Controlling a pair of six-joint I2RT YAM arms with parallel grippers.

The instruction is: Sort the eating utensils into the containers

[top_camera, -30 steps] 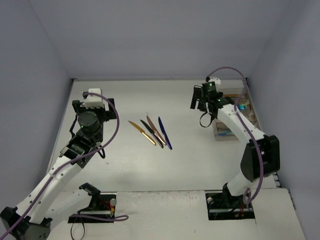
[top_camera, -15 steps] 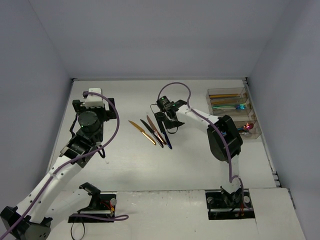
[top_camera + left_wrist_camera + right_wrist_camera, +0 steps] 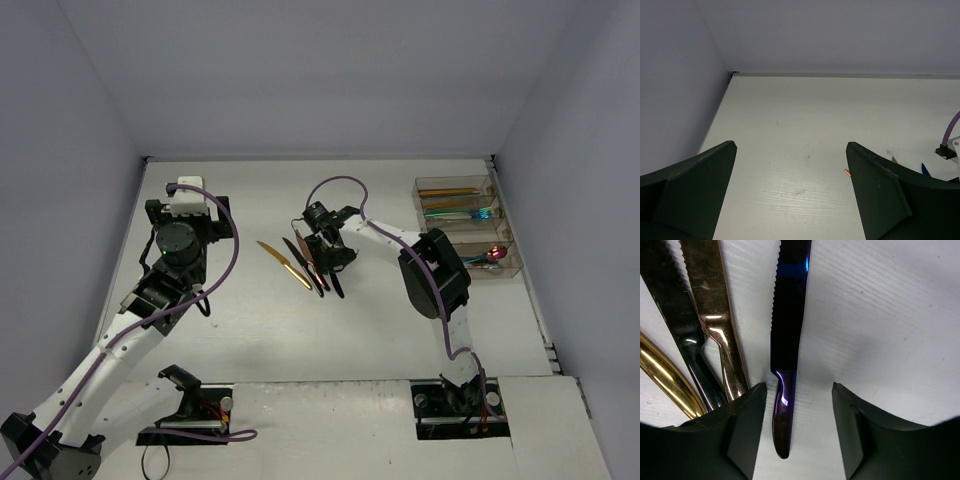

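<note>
Four knives lie side by side mid-table: gold (image 3: 284, 264), dark (image 3: 300, 264), rose-gold (image 3: 304, 245) and blue-purple (image 3: 336, 283). My right gripper (image 3: 328, 252) is down over them. In the right wrist view its jaws (image 3: 797, 427) stand open on either side of the blue-purple knife's (image 3: 788, 315) handle, the left finger (image 3: 742, 432) close to it, with the rose-gold (image 3: 710, 305), dark (image 3: 667, 315) and gold (image 3: 662, 372) knives beside it. The containers (image 3: 500, 232) at the right hold gold, teal and magenta utensils. My left gripper (image 3: 186, 212) (image 3: 790, 192) hangs open and empty over bare table.
The side walls close in the table left and right, the back wall at the far edge. The right arm's elbow (image 3: 432, 272) sits between the knives and the containers. Knife tips (image 3: 846, 172) peek past my left gripper's right finger.
My right arm swung from the containers to the knives and came down over the blue-purple knife's handle, its jaws narrowing. The left arm has not moved.
</note>
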